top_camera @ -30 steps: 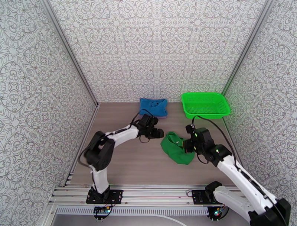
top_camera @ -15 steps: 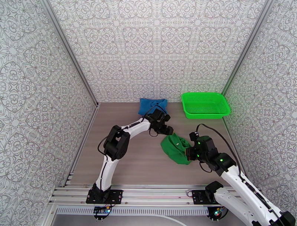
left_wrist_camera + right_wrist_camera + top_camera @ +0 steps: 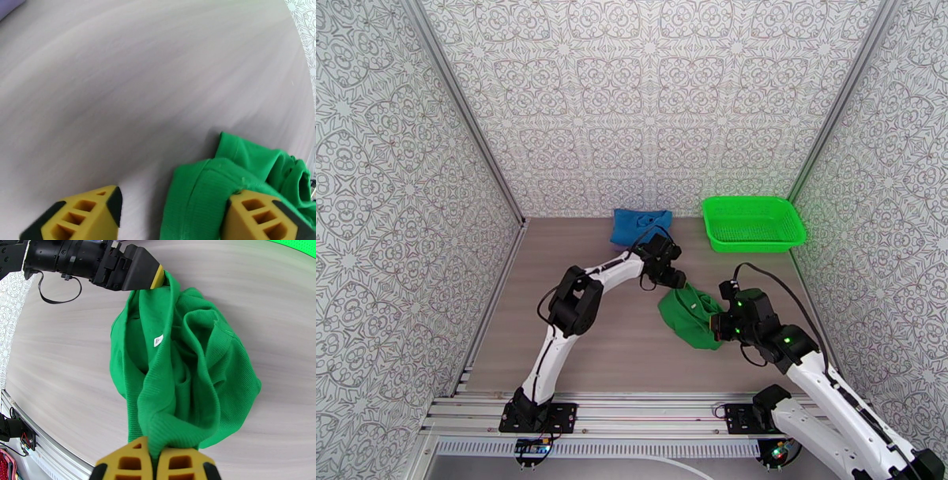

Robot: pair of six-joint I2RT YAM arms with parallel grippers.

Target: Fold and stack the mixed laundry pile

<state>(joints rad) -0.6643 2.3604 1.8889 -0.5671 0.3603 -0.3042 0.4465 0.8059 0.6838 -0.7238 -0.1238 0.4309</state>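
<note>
Grey table (image 3: 584, 347): right hand (image 3: 156, 446) pinches green garment (image 3: 185, 370), left hand (image 3: 173, 201) spread beside

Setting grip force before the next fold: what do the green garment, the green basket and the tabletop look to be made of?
The green garment looks like soft matte knit cloth: fine ribbing, limp folds, a small sewn label. The green basket is probably stiff plastic mesh, slightly glossy, with perforated walls. The tabletop looks like smooth wood-grain laminate, though real wood can't be ruled out.
</note>
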